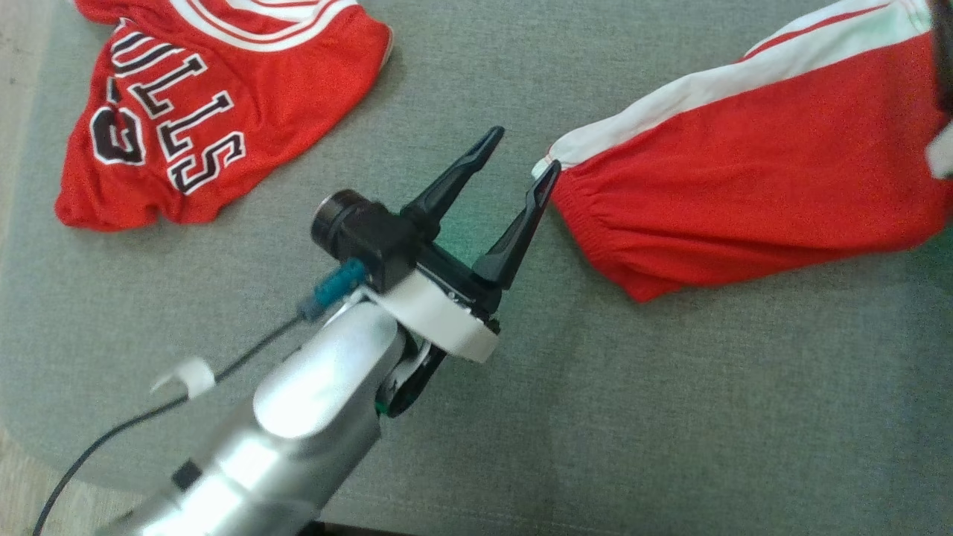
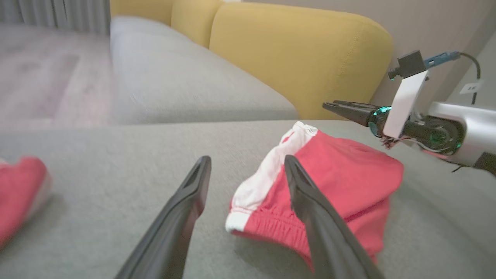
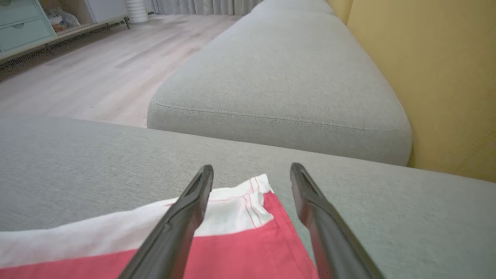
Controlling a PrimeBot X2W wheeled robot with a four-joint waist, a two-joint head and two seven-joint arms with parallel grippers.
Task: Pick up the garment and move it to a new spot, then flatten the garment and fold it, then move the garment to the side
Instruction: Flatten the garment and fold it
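Head view: red shorts point(image 1: 744, 171) lie at the frame's right on the grey cushion point(image 1: 595, 409), left gripper point(image 1: 525, 151) spread wide and empty just beside their gathered edge; right wrist view has the right gripper point(image 3: 252, 167) parted, empty, over the shorts' white-striped corner

I was working in a home, a living room by the look of it. A grey upholstered sofa seat point(image 3: 279, 77) ran up the middle of my right wrist view, with its yellow backrest point(image 3: 445, 77) along the right edge. Pale wood flooring point(image 3: 97, 69) filled the upper left, where a mint-green drawer unit point(image 3: 19, 27) stood in the corner and curtains point(image 3: 201, 6) hung along the top.
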